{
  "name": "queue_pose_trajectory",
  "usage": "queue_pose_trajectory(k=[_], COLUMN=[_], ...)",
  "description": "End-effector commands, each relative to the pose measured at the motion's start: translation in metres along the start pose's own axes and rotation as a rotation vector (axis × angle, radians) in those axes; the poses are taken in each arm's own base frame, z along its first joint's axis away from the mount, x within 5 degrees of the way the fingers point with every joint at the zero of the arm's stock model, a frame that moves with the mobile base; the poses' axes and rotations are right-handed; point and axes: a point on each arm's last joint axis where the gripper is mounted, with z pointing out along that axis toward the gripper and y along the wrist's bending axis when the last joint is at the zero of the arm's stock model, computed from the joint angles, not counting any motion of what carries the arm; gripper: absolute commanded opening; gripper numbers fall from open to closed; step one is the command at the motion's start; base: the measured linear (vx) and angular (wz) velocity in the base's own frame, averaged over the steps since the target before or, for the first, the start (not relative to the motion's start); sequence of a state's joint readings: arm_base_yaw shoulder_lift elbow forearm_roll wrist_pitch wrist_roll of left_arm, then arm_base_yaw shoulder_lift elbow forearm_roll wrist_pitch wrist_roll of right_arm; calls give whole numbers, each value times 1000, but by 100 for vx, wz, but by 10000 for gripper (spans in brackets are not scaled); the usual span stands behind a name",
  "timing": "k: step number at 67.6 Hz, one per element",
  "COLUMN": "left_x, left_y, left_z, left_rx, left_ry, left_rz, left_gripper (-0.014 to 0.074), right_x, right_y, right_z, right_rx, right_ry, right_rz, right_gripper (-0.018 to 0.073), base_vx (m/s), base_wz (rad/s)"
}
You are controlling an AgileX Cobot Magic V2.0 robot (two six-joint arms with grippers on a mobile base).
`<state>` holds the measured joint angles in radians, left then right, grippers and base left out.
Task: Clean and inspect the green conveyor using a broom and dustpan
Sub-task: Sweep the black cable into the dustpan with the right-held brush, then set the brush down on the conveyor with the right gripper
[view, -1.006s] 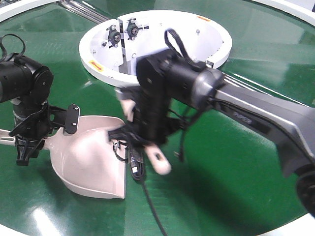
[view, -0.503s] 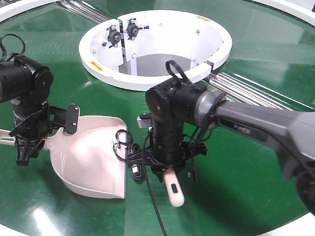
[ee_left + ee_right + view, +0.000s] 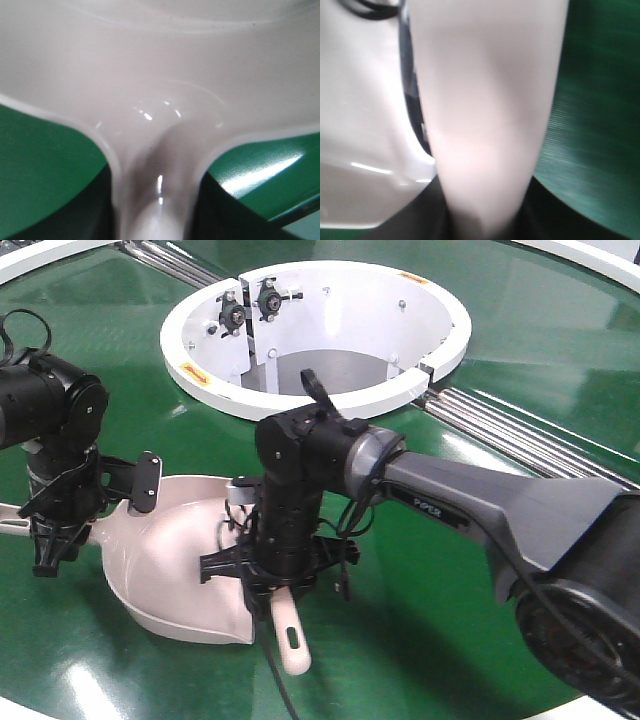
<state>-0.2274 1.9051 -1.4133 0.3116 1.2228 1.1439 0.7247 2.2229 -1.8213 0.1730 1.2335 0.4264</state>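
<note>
Both pincers were clenched. Left pincer [image 3: 47,552] gripped the dustpan [image 3: 180,575] by its handle, pinning its mouth flat on the green conveyor [image 3: 430,640]. Right pincer [image 3: 275,585] gripped the broom [image 3: 291,638] right at the dustpan's mouth, bristles hidden; my guess, placed to sweep debris in.

Front view: bright, even light from overhead. White glare patches on the glossy green conveyor [image 3: 480,570] at near left and far right; shadows soft and short. Focus sharp throughout.
Left wrist view: dustpan [image 3: 165,75] very close and out of focus, with small specular glints; bright streak on the conveyor at right.
Right wrist view: broom [image 3: 485,100] fills the middle of the frame, blurred; conveyor texture smeared.
</note>
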Motion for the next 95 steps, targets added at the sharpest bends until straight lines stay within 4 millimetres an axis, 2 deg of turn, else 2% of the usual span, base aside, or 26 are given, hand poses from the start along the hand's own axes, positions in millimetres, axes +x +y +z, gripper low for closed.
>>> queue_pose_trajectory(k=[1, 9, 18, 24, 46, 55, 66, 82, 95], left_x=[6, 6, 6, 6, 6, 6, 6, 6, 6], left_y=[-2, -2, -2, -2, -2, -2, -2, -2, -2], left_z=[-24, -24, -24, -24, -24, -24, -24, -24, -24], left_rx=[-50, -50, -50, -50, -50, -50, -50, -50, -50], left_ry=[-9, -9, -9, -9, -9, -9, -9, -9, -9], left_rz=[-31, -31, -31, -31, -31, -31, -31, -31, -31], left_gripper=[-6, -6, -6, -6, -6, -6, -6, -6, -6], right_x=[12, 14, 12, 12, 3, 3, 10, 38, 62], right_y=[25, 45, 54, 52, 29, 3, -51, -134, -179], right_z=[-40, -58, -82, -91, -102, -109, -113, -125, -129], right_rx=[-83, -150, -210, -207, -95, -58, 50, 157, 153], right_ry=[-34, -84, -148, -174, -248, -248, -225, -215, -258], right_rz=[-105, -198, -224, -216, -170, -139, -93, -25, 24], right_gripper=[-2, -2, -2, -2, -1, -1, -1, -1, -1], base_vx=[0, 0, 0, 0, 0, 0, 0, 0, 0], base_wz=[0, 0, 0, 0, 0, 0, 0, 0, 0])
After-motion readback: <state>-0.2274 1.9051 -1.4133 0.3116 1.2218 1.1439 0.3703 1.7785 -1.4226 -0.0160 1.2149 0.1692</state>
